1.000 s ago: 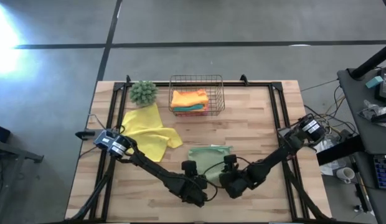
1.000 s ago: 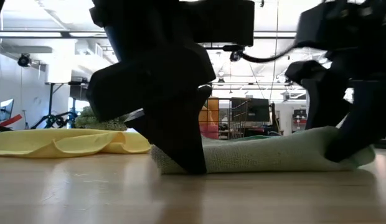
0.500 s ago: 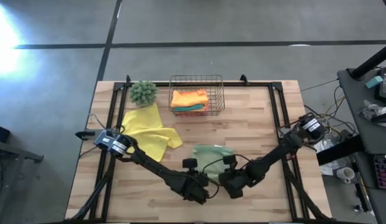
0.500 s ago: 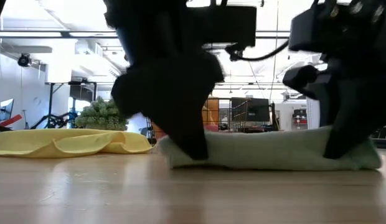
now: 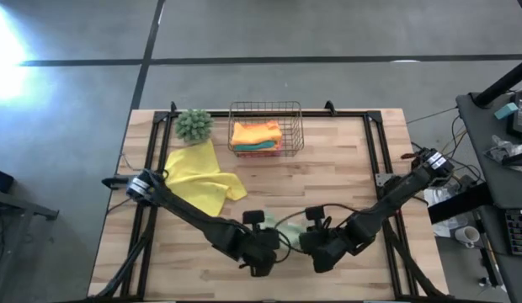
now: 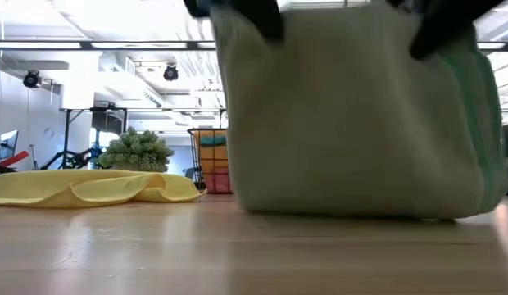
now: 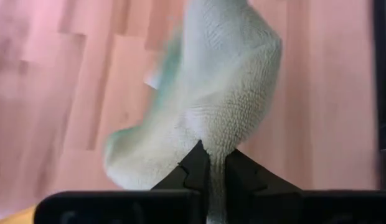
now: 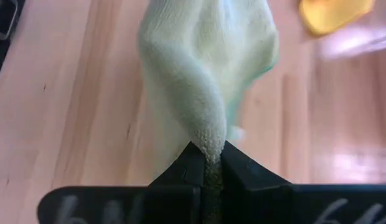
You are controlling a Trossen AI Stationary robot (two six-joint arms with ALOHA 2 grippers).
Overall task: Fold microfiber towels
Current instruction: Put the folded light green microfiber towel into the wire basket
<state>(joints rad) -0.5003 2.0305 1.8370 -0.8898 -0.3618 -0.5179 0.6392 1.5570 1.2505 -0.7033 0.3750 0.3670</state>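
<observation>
The pale sage green towel (image 6: 352, 115) hangs as a broad sheet near the table's front middle. Its lower edge (image 6: 344, 213) reaches the wood. My left gripper (image 5: 263, 246) is shut on the towel's upper left end, and my right gripper (image 5: 318, 246) is shut on its upper right end. From above, the arms hide most of the cloth; only a strip (image 5: 288, 231) shows between them. A yellow towel (image 5: 202, 178) lies spread at the left. Orange and teal towels (image 5: 258, 135) lie in the wire basket (image 5: 291, 128). My left gripper pinches a bunched end of the green towel (image 7: 213, 149) between its two fingers, coming from above and slanting down. The cloth hangs away below the fingers in soft folds. My right gripper pinches the towel's other bunched end (image 8: 209, 148) between its two fingers, also slanting down from above. The cloth falls away below it, gathered into a thick fold at the fingertips.
A spiky green ball plant (image 5: 194, 124) stands at the far left corner, beside the basket. Black frame rails (image 5: 372, 151) run along the table's left and right sides. Bare wood (image 5: 337, 181) lies between the basket and the arms.
Both grippers have risen from the tabletop with the green towel's near edge. The towel lay flat in a low folded band. It now hangs tall below the fingers, with its lower part still down at the wood.
</observation>
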